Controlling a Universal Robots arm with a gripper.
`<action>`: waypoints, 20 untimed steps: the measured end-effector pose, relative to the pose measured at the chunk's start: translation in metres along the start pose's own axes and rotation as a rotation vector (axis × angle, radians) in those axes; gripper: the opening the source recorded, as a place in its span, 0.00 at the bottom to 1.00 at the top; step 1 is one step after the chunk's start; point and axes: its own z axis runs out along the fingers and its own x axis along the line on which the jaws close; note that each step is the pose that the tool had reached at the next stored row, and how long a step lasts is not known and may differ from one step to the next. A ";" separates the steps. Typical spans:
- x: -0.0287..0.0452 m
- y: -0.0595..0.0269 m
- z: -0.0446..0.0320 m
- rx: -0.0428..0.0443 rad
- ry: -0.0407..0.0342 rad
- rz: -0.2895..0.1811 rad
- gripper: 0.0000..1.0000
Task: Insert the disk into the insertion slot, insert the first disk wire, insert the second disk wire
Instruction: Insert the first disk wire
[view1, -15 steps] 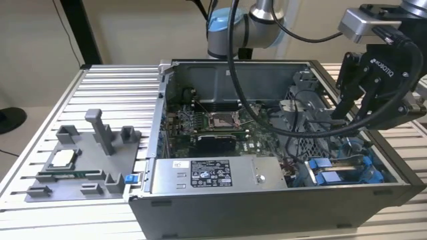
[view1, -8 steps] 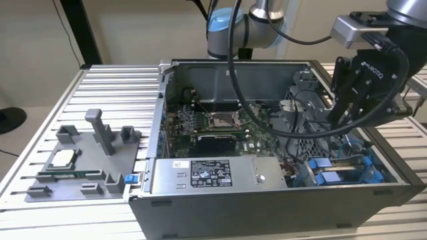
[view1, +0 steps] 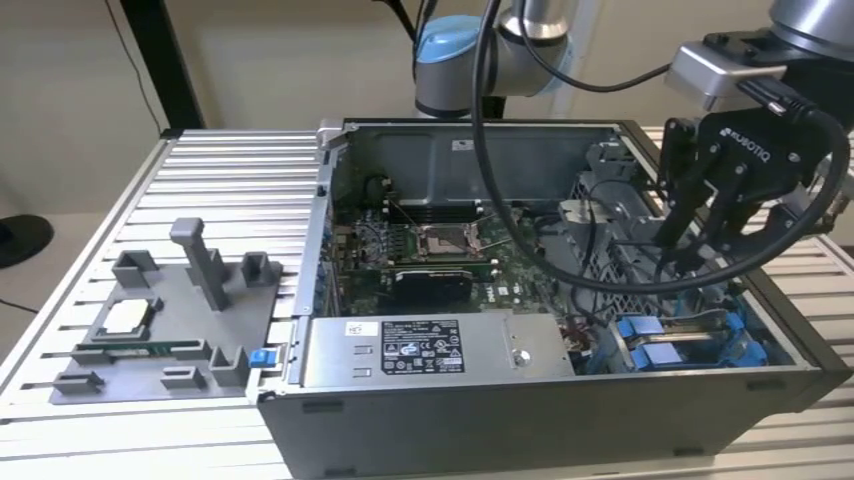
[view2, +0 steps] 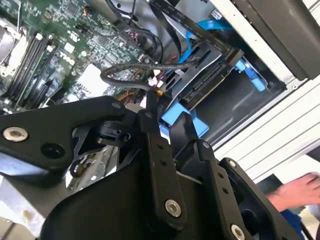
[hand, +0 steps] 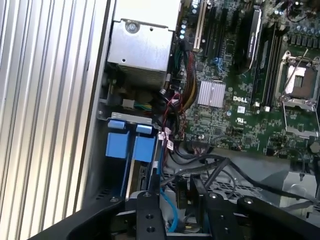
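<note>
- Your black two-fingered pincer (view1: 697, 255) hangs over the end of the open dark-grey computer case (view1: 534, 440) at the exterior view's right, above the drive bay.
- In both wrist views its fingers (view2: 150, 130) stand spread, with a gap between them. You can see nothing pinched there.
- The disk (view2: 206, 84), a flat hard drive clipped in a bright blue plastic frame, sits inside the bay at the case wall, and its dark connector edge faces the pincer (view2: 167, 112).
- In the first wrist view you see two blue frame tabs (hand: 145, 148) side by side in the bay, just past the pincer (hand: 174, 192).
- A loose bundle of black wires (view2: 125, 70) loops between the green motherboard (hand: 235, 120) and the disk. A small plug with red and yellow leads (view2: 156, 82) lies right at one fingertip.
- The grey labelled power-supply box (view1: 427, 350) lies along the near wall of the case, beside the bay.
- The case stands on a ribbed aluminium surface (view1: 200, 180), with a grey fixture tray (view1: 134, 375) at the exterior view's left.
- A person's hand (view2: 295, 192) rests outside the case.
</note>
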 end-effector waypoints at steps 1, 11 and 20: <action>-0.0002 -0.0001 -0.0001 0.0026 0.0009 -0.008 1.00; -0.0065 -0.0011 0.0012 0.0239 0.0056 -0.031 1.00; -0.0077 0.0015 0.0016 0.0242 0.0057 -0.032 1.00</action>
